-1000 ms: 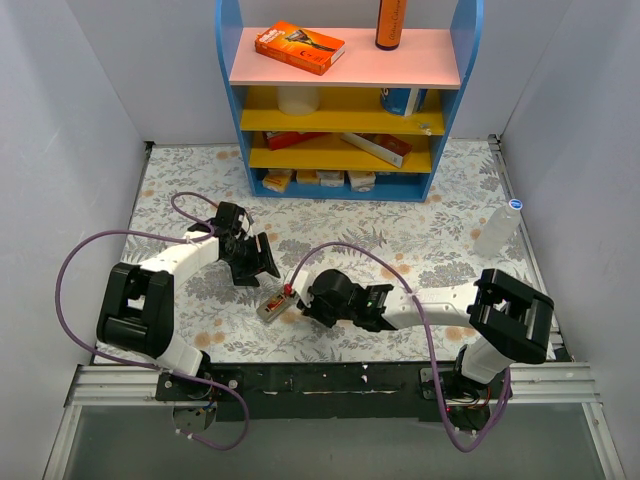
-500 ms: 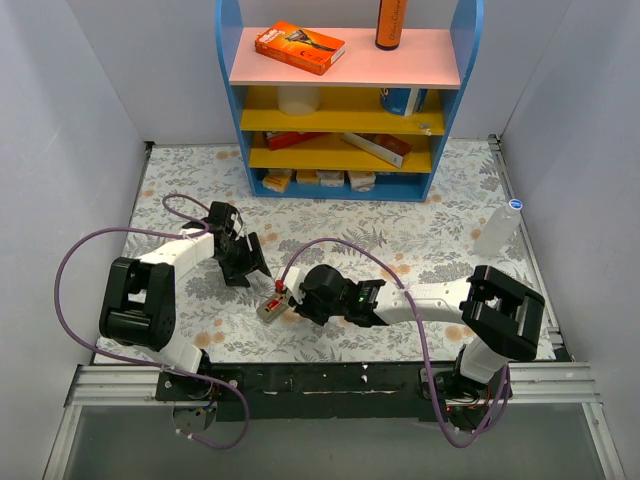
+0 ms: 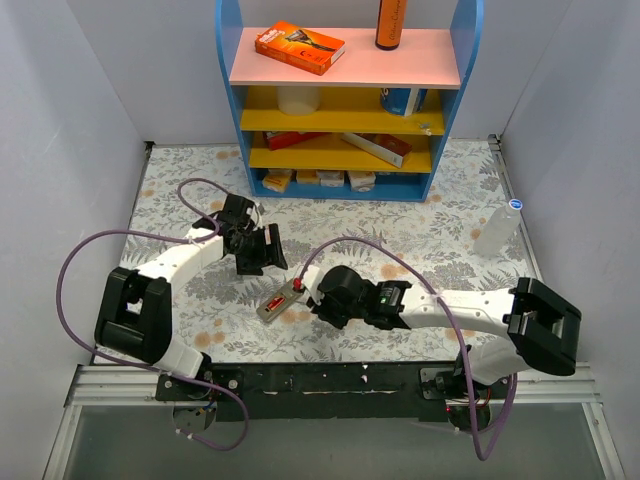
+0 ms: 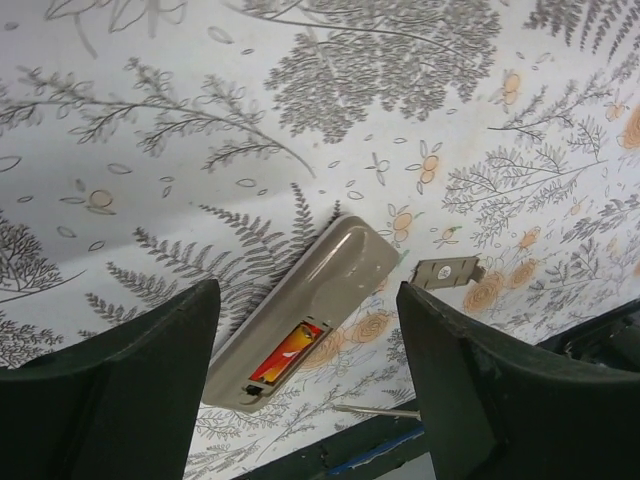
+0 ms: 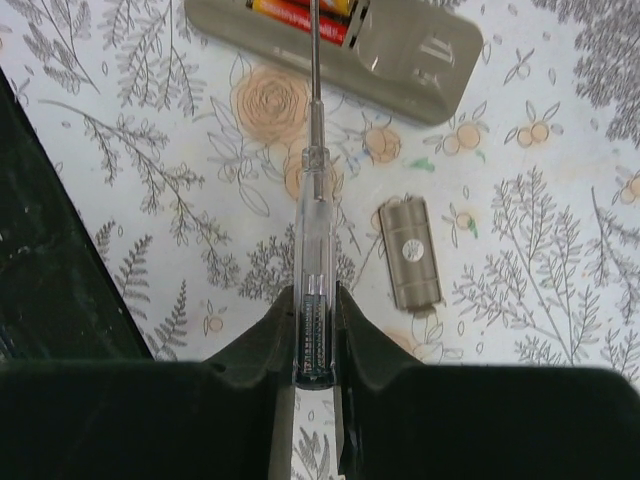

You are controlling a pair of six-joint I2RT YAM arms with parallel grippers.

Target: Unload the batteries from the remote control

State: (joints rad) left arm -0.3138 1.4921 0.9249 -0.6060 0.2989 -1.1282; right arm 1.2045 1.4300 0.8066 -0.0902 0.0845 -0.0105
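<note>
Not much is ticked off yet, as far as can be judged. The cover plate (image 5: 410,255) is already off and is seen lying flat on the table (image 5: 560,200), just ahead and to the right of the right gripper's (image 5: 315,300) fingertips, apart from the remote control (image 5: 420,55). The batteries (image 5: 292,12) are seated in the open recess, red and yellow showing, so neither is out.

The right fingers are clenched on a clear-handled screwdriver (image 5: 312,200). Its thin shaft is pointed straight ahead of the fingertips into the battery bay. Whether the tip is touching a battery can't be told, since it's cut off by the frame edge.

The left gripper (image 3: 262,250) is spread wide and nothing is held. In its wrist view the remote is framed between the two fingers, down on the table and not touched.

What's left, by the look of it: both cells need to be pried up and taken out.
</note>
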